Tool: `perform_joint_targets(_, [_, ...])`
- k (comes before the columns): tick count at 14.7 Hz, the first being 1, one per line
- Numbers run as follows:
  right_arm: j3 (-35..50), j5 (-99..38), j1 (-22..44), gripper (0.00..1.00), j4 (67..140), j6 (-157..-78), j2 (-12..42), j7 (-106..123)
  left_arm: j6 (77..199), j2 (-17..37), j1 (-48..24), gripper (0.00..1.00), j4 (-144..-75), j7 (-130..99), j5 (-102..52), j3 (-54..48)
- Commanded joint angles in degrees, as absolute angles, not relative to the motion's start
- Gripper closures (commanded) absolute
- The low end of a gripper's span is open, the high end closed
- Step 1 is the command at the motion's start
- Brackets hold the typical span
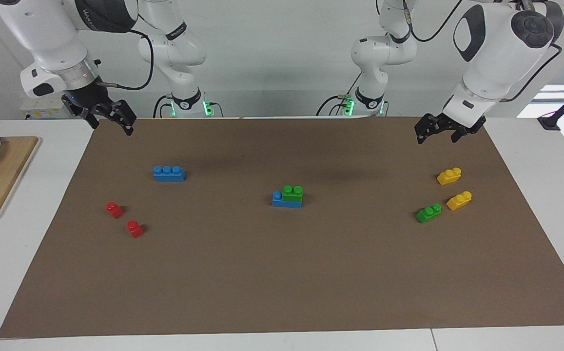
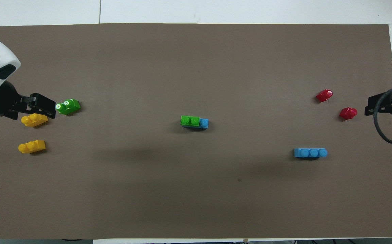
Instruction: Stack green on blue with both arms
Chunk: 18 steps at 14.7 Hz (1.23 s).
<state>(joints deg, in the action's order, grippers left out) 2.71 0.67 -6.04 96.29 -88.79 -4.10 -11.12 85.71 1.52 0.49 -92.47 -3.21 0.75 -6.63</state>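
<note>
Green brick [image 1: 292, 193] sits on my blue brick [image 1: 285, 200]; stacking looks done; left gripper [image 1: 436, 134] and right gripper [image 1: 111, 118], raised well apart from it, both released.

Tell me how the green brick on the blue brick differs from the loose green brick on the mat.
The stacked green brick sits raised on a blue brick at mid-mat; the loose green brick lies directly on the mat toward the left arm's end, beside a yellow brick. The stacked green brick lines up with the mat's long edge; the loose green brick lies skewed. Both are bright green with two studs, studs up, and no tool holds either.
</note>
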Motion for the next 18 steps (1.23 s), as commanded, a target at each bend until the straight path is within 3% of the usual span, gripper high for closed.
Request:
perform_joint_targets(1, [3.4,1.7,-6.9,0.00,96.9,-88.4,-5.0,-9.9,85.1,-1.9,0.0,0.00,-96.1,-3.3,0.4,-6.2])
perform_joint_targets(18, [3.4,1.5,-6.9,0.00,96.9,-88.3,-5.2,-10.5,87.5,-1.9,-0.8,0.00,-96.2,-4.4,0.3,-6.0])
